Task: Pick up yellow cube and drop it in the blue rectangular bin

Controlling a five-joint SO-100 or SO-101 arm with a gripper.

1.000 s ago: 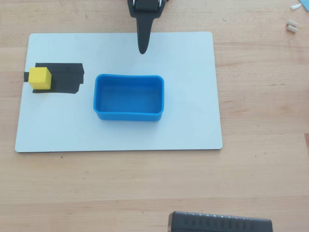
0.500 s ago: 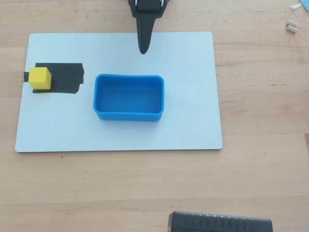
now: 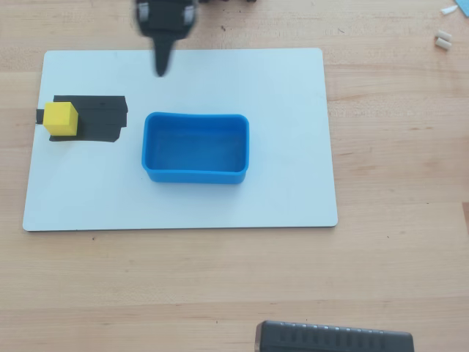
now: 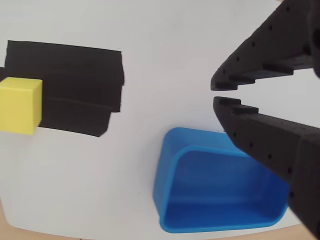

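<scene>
Now the gripper (image 4: pixel 214 95) hangs above the white board (image 3: pixel 293 95), near its far edge in the overhead view, and it touches nothing. In the wrist view its jaws are almost together, with only a thin gap at the tips, and nothing is between them. The yellow cube (image 3: pixel 61 119) sits at the left end of the board in the overhead view, on the left end of a black tape patch (image 3: pixel 99 117). The blue bin (image 3: pixel 196 147) stands near the middle of the board, empty, well apart from the cube. The board lies on a wooden surface (image 3: pixel 396 147).
</scene>
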